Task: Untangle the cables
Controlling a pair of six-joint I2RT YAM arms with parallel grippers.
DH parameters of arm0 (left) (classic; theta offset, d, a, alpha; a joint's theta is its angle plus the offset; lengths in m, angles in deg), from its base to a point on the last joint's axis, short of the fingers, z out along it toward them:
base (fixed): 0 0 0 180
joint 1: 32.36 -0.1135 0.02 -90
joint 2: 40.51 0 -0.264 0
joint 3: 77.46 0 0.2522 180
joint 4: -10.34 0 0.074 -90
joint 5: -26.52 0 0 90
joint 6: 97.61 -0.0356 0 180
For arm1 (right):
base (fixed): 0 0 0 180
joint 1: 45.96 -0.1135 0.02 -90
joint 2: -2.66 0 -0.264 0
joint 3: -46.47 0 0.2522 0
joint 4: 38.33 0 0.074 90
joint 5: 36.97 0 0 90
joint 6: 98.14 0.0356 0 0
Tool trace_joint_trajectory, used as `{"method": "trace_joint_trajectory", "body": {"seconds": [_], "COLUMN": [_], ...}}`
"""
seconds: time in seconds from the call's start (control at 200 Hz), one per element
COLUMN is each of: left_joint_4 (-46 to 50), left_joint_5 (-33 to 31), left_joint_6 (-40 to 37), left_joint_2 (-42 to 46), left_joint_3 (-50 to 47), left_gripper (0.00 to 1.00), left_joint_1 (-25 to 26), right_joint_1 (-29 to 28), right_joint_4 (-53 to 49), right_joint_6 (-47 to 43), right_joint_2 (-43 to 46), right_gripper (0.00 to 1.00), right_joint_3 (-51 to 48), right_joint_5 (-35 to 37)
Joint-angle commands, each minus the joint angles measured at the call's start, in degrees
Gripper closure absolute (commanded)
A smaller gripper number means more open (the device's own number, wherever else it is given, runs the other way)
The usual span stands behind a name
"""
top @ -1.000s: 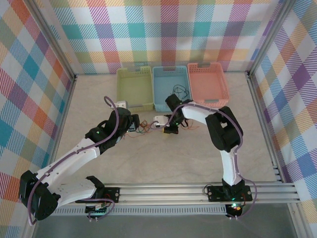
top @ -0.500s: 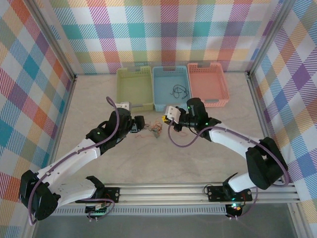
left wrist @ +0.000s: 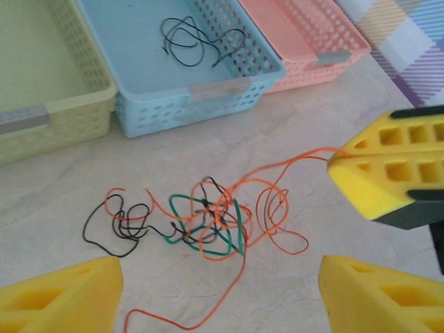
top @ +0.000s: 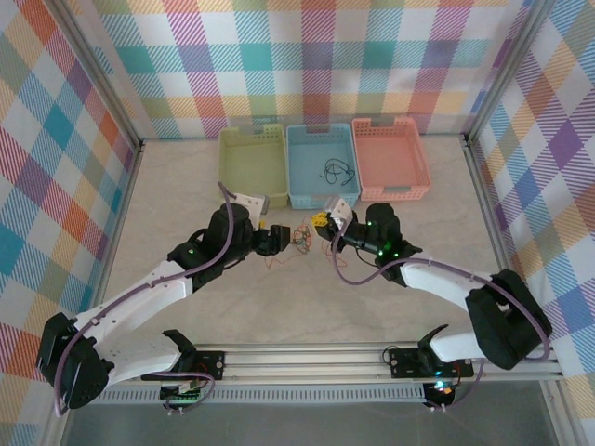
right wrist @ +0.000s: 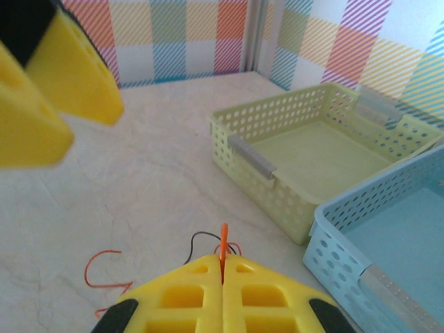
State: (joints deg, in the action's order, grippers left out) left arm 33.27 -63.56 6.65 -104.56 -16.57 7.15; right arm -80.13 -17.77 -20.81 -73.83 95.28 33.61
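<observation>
The left pincer [left wrist: 218, 276] has opened, released over the cables [left wrist: 208, 220]. The right pincer [right wrist: 223, 263], clenched on the orange cable [left wrist: 291, 160], has swung aside, likely teasing it loose.

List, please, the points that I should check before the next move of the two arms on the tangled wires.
1. Grip: right end effector shut on the thin orange-red wire: ok.
2. Opening: left end effector open: ok.
3. Target: knot of thin orange-red, black and dark green wires lies on the pale marble-pattern table before the left end effector: ok.
4. Held wire free of the knot: not ok, it runs into it.
5. Drop place: light blue perforated plastic basket has room, one thin black wire inside: ok.
</observation>
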Motion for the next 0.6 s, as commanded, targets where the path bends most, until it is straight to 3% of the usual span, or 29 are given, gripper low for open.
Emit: {"method": "trace_joint_trajectory", "body": {"seconds": [0.0, 0.235, 0.455, 0.595], "left_joint_4": [-2.3, -7.3, -20.0, -20.8], "left_joint_5": [1.7, -0.4, 3.6, 4.8], "left_joint_6": [-4.5, -7.8, -12.8, -15.0], "left_joint_2": [-2.7, -7.2, -8.3, -11.0], "left_joint_3": [1.4, 1.2, -2.7, -1.0], "left_gripper": [0.25, 0.24, 0.24, 0.25], "left_joint_1": [1.9, 3.6, 3.6, 3.6], "right_joint_1": [-0.3, -0.3, -0.3, -0.3], "right_joint_4": [3.9, 5.1, 4.7, 5.4], "right_joint_6": [6.0, 8.3, 9.8, 10.5], "right_joint_2": [3.4, 4.6, 5.2, 5.4], "right_gripper": [1.00, 1.00, 1.00, 1.00], "right_joint_3": [-0.8, -1.8, -1.4, -1.4], "right_joint_5": [1.0, 1.9, -0.1, -2.3]}}
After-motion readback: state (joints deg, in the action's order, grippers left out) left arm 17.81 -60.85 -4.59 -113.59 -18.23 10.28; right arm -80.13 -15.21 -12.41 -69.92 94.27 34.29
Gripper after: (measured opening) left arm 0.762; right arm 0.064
